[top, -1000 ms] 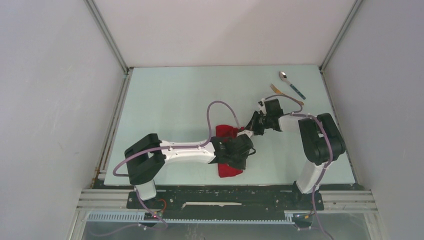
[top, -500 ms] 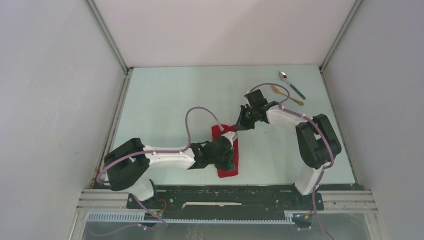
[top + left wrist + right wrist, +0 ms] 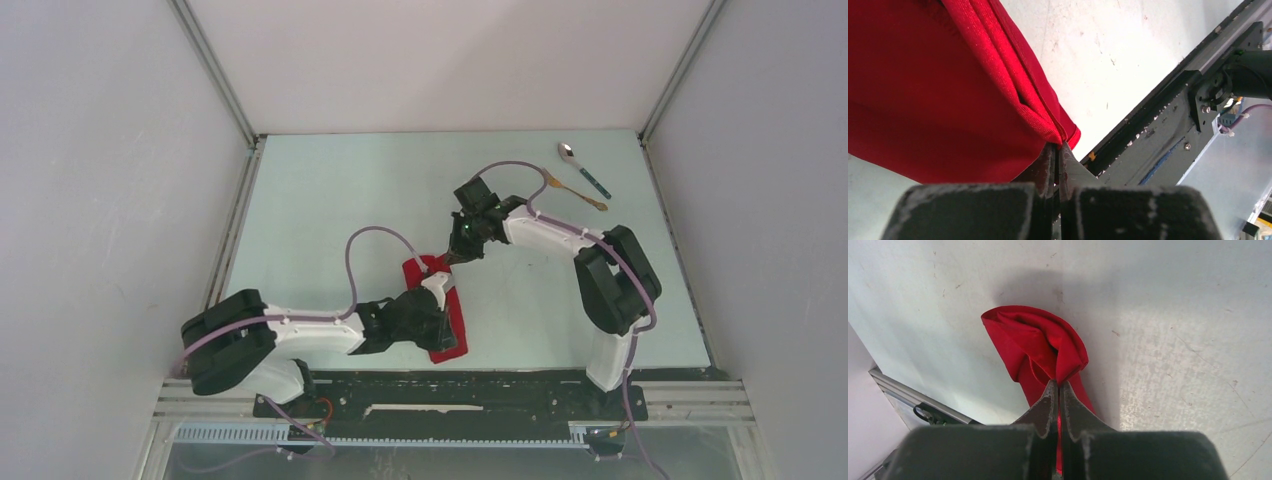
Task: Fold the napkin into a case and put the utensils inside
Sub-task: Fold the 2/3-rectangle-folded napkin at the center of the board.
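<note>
The red napkin point(image 3: 450, 340) lies as a narrow folded strip near the table's front edge, partly under my left arm. My left gripper point(image 3: 440, 322) is shut on its near layered edge, with the cloth point(image 3: 923, 100) spreading up and left from the closed tips point(image 3: 1057, 146). My right gripper point(image 3: 452, 258) is shut on the bunched far end point(image 3: 1038, 340), which is pinched between its tips point(image 3: 1058, 383). The utensils lie apart at the far right: a spoon point(image 3: 583, 167) with a teal handle and a gold fork point(image 3: 573, 190).
The pale table point(image 3: 340, 200) is walled by white panels on three sides. A black frame rail point(image 3: 1168, 125) runs along the near edge, close to the napkin's near corner. Purple cables loop above both arms.
Both arms have swung to the left, drawing the napkin with them. The cloth is still a narrow strip but now lies more tilted. Both grippers have stayed shut on it.
</note>
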